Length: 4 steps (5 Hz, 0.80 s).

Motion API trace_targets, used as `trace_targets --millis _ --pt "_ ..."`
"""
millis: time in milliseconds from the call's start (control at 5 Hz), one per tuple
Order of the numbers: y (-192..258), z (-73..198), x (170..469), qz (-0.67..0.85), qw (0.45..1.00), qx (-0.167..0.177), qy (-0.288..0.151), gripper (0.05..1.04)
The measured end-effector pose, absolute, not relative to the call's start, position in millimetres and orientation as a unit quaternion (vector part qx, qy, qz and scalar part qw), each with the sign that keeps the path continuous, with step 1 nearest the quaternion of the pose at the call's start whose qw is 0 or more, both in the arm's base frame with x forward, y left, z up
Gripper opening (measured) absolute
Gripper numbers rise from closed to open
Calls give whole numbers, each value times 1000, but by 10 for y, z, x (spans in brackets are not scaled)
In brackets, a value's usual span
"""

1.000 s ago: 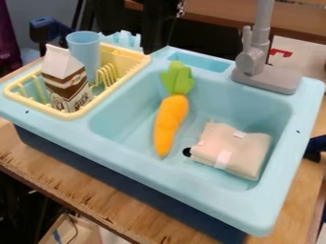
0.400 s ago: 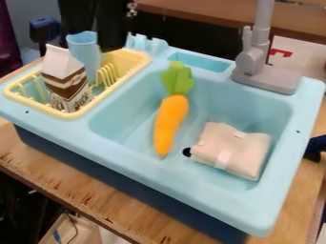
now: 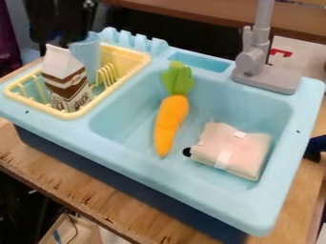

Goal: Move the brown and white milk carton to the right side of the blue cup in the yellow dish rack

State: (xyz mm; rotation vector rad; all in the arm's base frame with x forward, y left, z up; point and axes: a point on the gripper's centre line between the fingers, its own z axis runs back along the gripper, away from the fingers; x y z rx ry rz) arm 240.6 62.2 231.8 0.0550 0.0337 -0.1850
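Observation:
The black gripper (image 3: 60,24) hangs at the upper left, just above and behind the milk carton and the blue cup; whether it touches either one I cannot tell. A brown and white carton (image 3: 64,81) stands upright in the yellow dish rack (image 3: 77,114). Right behind it is the light blue cup (image 3: 89,56), its top partly covered by the dark arm. An orange carrot with a green top (image 3: 170,121) lies in the light blue sink basin. To its right in the basin rests a folded beige cloth (image 3: 231,150).
A grey faucet (image 3: 258,62) rises from the sink's back right corner. Upright blue prongs (image 3: 137,42) line the back edge behind the rack. The sink unit (image 3: 137,157) sits on a wooden table (image 3: 70,183), and a dark blue object (image 3: 316,147) is at the right edge.
The dark arm and gripper have moved left along the back, from behind the blue prongs to behind the carton and cup. The carrot, cloth and carton are unmoved.

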Motion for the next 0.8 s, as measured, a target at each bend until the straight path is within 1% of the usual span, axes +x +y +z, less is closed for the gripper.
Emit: trace_targets --millis 200,400,600,800 --pt "750 2312 2452 -92 995 40 -3 1001" --pt "861 2297 2482 -66 997 32 -27 1001" --pt "940 2160 2582 -41 999 21 -23 1001" --pt "1027 2115 2659 -33 999 11 -15 1001"
